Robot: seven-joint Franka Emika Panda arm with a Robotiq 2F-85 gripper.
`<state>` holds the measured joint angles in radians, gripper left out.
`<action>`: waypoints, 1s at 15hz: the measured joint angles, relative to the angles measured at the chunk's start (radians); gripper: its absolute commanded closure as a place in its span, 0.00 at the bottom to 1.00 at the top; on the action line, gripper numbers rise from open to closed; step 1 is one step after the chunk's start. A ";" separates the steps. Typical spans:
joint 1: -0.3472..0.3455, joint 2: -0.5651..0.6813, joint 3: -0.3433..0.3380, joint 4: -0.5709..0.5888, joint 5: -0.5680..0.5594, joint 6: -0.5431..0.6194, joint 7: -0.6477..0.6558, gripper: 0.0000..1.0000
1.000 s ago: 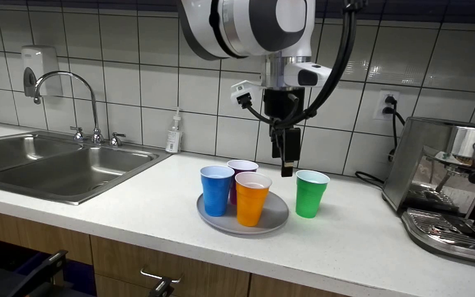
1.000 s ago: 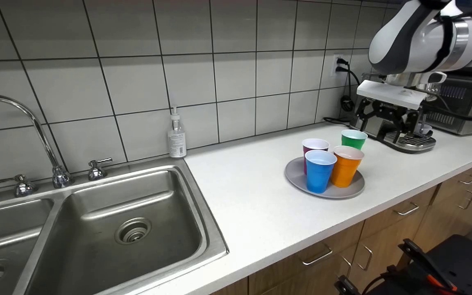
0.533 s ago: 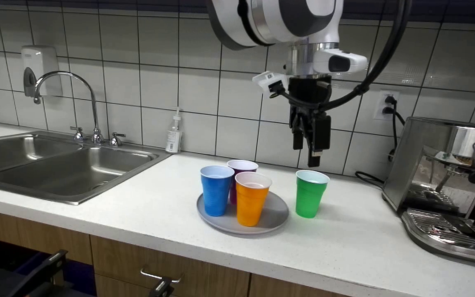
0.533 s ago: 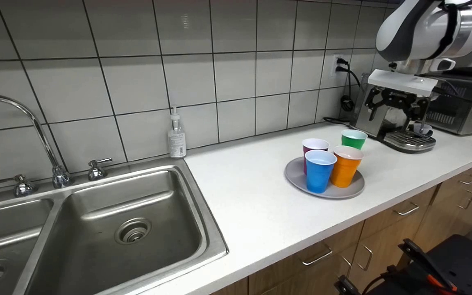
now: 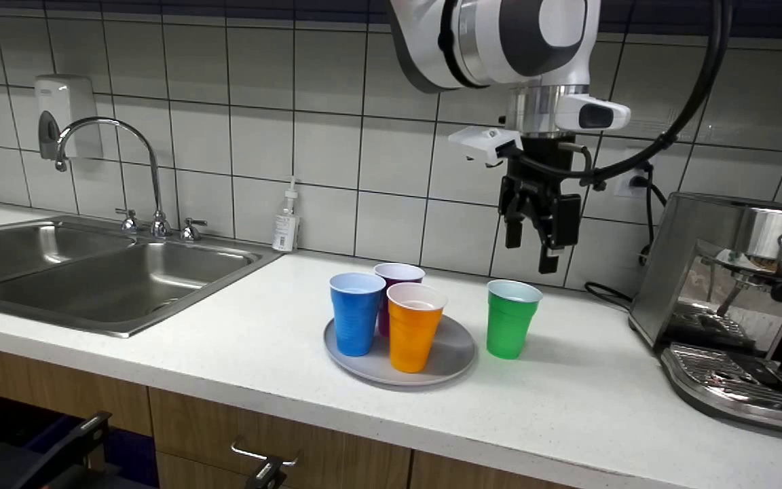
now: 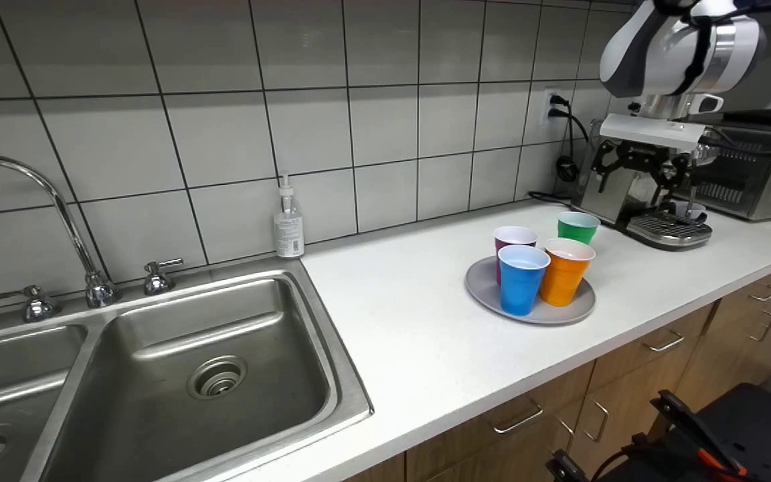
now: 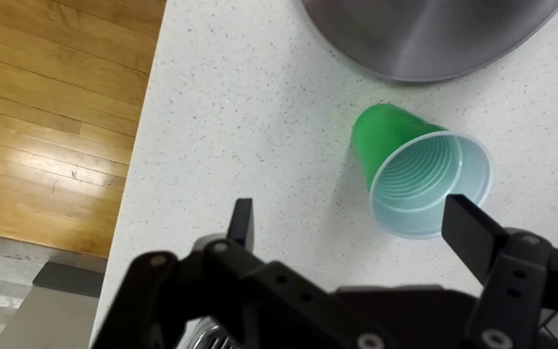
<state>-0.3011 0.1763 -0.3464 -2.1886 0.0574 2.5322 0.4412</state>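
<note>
"Is your pincer (image 7: pixel 349 220) pinching anything?"
"No, it's spread wide with nothing in it."
"Where's the green cup (image 7: pixel 419 169)?"
"Under me, a bit off to one side, not touching. The gray plate (image 7: pixel 429 43) lies past it."
"Which step is this?"
"I think this is the lining-up part. The next move seems to call for sliding over until the cup is right below me, then going down gently."
"How does it look?"
"It stands up straight, green outside, pale with rings inside, wider at the top."
</note>
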 measured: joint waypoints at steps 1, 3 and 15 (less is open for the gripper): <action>0.000 0.025 0.000 0.027 0.011 -0.009 -0.017 0.00; -0.002 0.074 0.000 0.080 0.036 -0.029 -0.049 0.00; -0.018 0.290 0.001 0.295 0.076 -0.113 -0.108 0.00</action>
<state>-0.3190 0.4660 -0.3452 -1.8934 0.1334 2.4197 0.3335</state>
